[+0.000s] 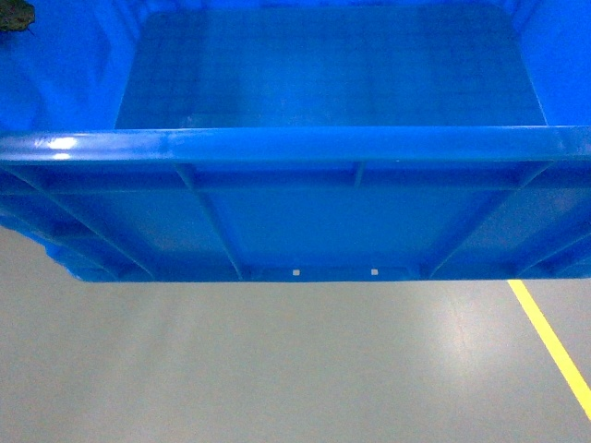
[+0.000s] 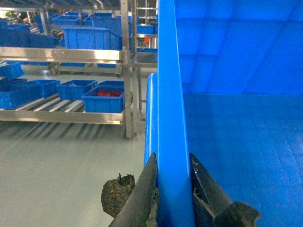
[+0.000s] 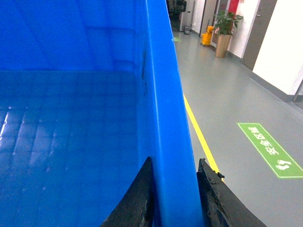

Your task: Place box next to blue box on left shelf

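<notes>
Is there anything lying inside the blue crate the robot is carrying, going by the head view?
No: the box shows only its bare, smooth blue bottom from wall to wall.

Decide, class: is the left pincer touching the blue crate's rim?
Touching. In the left wrist view the left pincer straddles the crate rim, both fingers pressed against the wall with no gap showing.

My left gripper [image 2: 174, 189] clamped on box [image 2: 236, 142] rim, one dark finger outside wall, other inside, both pointing up along edge. My right gripper [image 3: 173, 194] same: fingers [image 3: 137, 198] straddling opposite rim, pressed against both faces. Head view: grippers mostly out of sight; only dark scrap at top left corner.
</notes>
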### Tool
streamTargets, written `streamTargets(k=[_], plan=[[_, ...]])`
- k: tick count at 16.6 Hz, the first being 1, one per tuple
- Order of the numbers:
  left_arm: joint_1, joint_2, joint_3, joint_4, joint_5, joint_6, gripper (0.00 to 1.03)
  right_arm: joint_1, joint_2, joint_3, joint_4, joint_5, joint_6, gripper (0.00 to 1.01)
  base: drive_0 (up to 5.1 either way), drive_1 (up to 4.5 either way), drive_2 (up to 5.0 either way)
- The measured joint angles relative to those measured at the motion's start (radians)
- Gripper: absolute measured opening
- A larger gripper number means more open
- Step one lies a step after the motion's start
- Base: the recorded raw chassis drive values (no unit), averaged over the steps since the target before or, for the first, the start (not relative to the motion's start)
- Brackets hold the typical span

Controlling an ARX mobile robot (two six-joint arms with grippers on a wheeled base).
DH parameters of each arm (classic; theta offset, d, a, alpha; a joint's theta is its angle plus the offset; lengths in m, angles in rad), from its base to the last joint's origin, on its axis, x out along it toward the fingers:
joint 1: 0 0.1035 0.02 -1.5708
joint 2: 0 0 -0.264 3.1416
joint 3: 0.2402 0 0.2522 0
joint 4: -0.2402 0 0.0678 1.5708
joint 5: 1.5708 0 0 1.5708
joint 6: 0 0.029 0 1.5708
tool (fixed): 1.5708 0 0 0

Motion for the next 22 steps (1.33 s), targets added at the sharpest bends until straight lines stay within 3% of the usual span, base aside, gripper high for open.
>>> streamTargets(k=[22], plan=[[0.0, 0.0, 0.0, -0.002, 0.0, -0.001, 0.11, 0.0, 0.0, -0.001, 0.0, 0.002, -0.003, 0.19, 0.0, 4.3, -4.3]])
